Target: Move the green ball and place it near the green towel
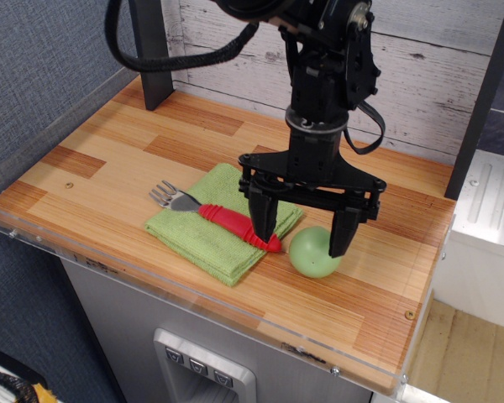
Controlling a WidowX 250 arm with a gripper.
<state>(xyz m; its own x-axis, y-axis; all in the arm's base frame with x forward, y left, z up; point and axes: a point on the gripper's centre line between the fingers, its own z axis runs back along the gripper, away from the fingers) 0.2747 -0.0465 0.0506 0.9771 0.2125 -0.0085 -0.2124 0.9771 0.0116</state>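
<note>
The green ball (312, 253) rests on the wooden tabletop just right of the green towel (213, 228), a small gap from its right corner. The towel is folded and lies flat near the front middle. My gripper (301, 227) is open and empty, raised above the ball and slightly left of it, one finger by the ball's right side and the other over the towel's right corner. Nothing is between the fingers.
A fork with a red handle (221, 218) lies across the towel, its handle end close to the ball. The table (109, 159) has a clear plastic rim at the front and left edges. A dark post (151, 50) stands at the back left.
</note>
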